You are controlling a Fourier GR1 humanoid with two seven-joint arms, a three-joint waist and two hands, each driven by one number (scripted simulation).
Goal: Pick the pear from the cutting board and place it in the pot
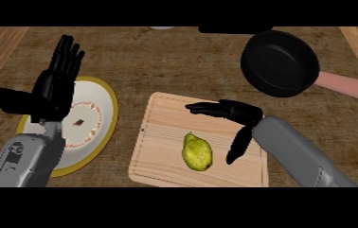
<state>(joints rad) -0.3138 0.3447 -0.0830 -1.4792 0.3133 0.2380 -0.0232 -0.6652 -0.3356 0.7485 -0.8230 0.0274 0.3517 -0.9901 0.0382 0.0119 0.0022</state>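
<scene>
While the pear [197,152] lies untouched low on the cutting board [168,123], the right hand [236,112] hovers just beside it with fingers together and thumb apart, holding nothing, so both grasping and carrying to the black pot [280,64] at upper right remain.

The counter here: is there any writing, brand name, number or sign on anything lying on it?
None can be read.
The pear, the cutting board and the black pot carry no writing.
The plate has a ring of reddish marks and a small dark spot: a pattern, not letters.
The left forearm bears a small dark patch, too blurred to tell whether it is a label.
</scene>
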